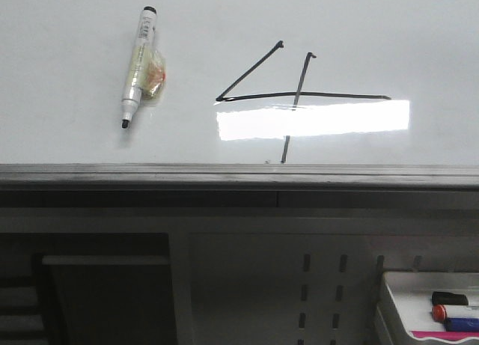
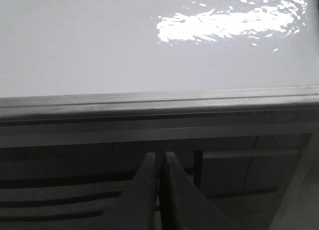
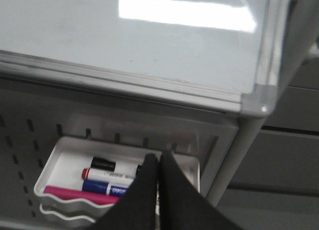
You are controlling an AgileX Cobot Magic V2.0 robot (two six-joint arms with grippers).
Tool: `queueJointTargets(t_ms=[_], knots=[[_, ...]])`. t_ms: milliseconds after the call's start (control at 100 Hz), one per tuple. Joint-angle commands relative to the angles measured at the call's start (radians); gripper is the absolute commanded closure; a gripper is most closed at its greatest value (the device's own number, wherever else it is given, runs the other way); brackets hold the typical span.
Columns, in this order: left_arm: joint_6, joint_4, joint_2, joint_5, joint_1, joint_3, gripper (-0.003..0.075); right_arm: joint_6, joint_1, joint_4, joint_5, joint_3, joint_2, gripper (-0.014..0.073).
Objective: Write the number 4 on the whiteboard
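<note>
The number 4 (image 1: 298,96) is drawn in thin black strokes on the whiteboard (image 1: 67,135): a diagonal, a long horizontal bar and a slanted vertical line. An uncapped marker pen (image 1: 138,64) with a yellowish wrap lies on the board left of the 4. The board also shows in the left wrist view (image 2: 99,45) and the right wrist view (image 3: 149,45). My left gripper (image 2: 160,156) is shut and empty below the board's grey frame. My right gripper (image 3: 159,156) is shut and empty above the marker tray, near the board's corner. Neither gripper shows in the front view.
A white tray (image 1: 397,296) hangs on the perforated grey panel (image 1: 322,285) below the board; it holds several markers (image 3: 112,177) and a pink item (image 3: 70,195). The board's grey frame edge (image 1: 239,176) runs across. A bright light glare (image 1: 314,119) lies under the 4.
</note>
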Motion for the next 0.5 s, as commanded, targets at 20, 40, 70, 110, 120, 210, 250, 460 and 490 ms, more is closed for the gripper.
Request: queueJointTargets(t_ms=[20, 40, 70, 110, 120, 210, 250, 460, 490], knots=[[-0.010, -0.022, -0.024, -0.048, 0.001, 0.036, 0.0741, 0.010, -0.041, -0.034, -0.044, 0.027, -0.021, 0.0637], [-0.010, -0.022, -0.024, -0.048, 0.001, 0.036, 0.0741, 0.010, -0.044, -0.034, -0.047, 0.027, -0.021, 0.0637], [-0.010, -0.022, -0.022, -0.048, 0.001, 0.036, 0.0741, 0.010, -0.047, -0.034, -0.049, 0.027, -0.021, 0.0637], [-0.010, -0.022, -0.022, -0.048, 0.001, 0.036, 0.0741, 0.010, -0.048, -0.034, -0.051, 0.027, -0.021, 0.0637], [-0.010, -0.022, -0.022, -0.048, 0.001, 0.036, 0.0741, 0.010, -0.048, -0.034, -0.053, 0.027, -0.021, 0.0637], [-0.010, -0.022, -0.022, -0.048, 0.001, 0.036, 0.0741, 0.010, -0.048, -0.034, -0.055, 0.027, -0.021, 0.0637], [-0.010, -0.022, -0.022, -0.048, 0.001, 0.036, 0.0741, 0.010, -0.048, -0.034, -0.055, 0.027, -0.021, 0.0637], [-0.010, -0.022, -0.022, -0.048, 0.001, 0.036, 0.0741, 0.010, -0.048, -0.034, -0.055, 0.027, -0.021, 0.0638], [-0.010, -0.022, -0.022, -0.048, 0.001, 0.036, 0.0741, 0.010, -0.048, -0.034, -0.055, 0.027, -0.021, 0.0638]])
